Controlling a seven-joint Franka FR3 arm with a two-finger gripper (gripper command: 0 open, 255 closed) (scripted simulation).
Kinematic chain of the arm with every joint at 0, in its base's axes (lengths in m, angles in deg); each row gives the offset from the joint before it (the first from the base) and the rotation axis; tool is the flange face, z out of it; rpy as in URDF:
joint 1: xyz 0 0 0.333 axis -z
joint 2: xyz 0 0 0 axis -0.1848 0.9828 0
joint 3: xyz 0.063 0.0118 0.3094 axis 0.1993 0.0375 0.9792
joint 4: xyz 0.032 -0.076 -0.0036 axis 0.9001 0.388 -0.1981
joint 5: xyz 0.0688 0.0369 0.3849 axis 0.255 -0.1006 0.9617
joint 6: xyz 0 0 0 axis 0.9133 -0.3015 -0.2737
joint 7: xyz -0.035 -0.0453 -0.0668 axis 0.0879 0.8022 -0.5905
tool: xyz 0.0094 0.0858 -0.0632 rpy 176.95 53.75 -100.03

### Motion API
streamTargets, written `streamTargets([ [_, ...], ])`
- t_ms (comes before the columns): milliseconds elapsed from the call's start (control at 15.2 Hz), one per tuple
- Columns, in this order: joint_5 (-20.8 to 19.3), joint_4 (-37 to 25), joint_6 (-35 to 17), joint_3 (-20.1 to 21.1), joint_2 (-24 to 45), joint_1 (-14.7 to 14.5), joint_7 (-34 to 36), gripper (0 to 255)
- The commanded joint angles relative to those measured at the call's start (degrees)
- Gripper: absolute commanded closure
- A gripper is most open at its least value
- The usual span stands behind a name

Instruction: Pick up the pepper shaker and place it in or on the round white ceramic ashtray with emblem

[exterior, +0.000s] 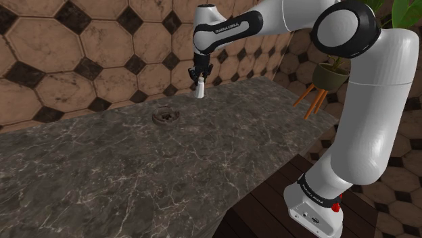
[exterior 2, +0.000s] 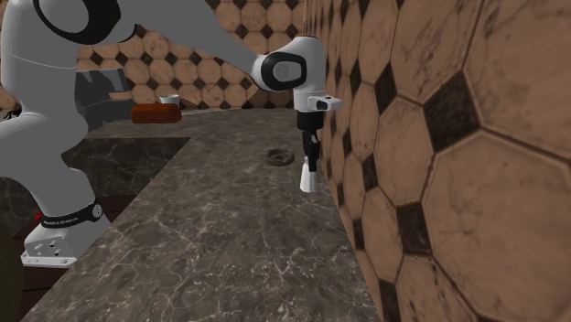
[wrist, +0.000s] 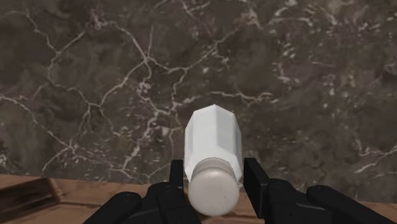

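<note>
A white faceted pepper shaker (exterior: 200,90) (exterior 2: 308,177) (wrist: 213,143) with a rounded cap is upright at the far edge of the dark marble counter (exterior: 122,162), close to the tiled wall. My gripper (exterior: 200,76) (exterior 2: 309,161) (wrist: 215,173) comes down on it from above and is shut on it near the cap, with a black finger (wrist: 177,173) pressed against each side. Whether its base touches the counter I cannot tell. The round ashtray (exterior: 166,116) (exterior 2: 279,157) looks dark here and lies flat on the counter, a short way toward the shoulder view's left of the shaker.
A tiled wall (exterior 2: 439,137) runs right behind the shaker. A reddish-brown block (exterior 2: 156,112) and a small white cup (exterior 2: 169,98) lie on a far counter. A potted plant on a wooden stand (exterior: 329,76) is beyond the counter's end. The counter's front edge drops to a wood floor (exterior: 270,203).
</note>
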Motion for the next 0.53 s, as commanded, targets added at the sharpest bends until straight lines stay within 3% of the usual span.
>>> streamTargets([
  [0,0.1,-0.7,1.2,0.0,-0.5,0.0,-0.2,255],
  [462,0.6,-3.6,5.8,0.2,-2.2,0.0,-0.9,255],
])
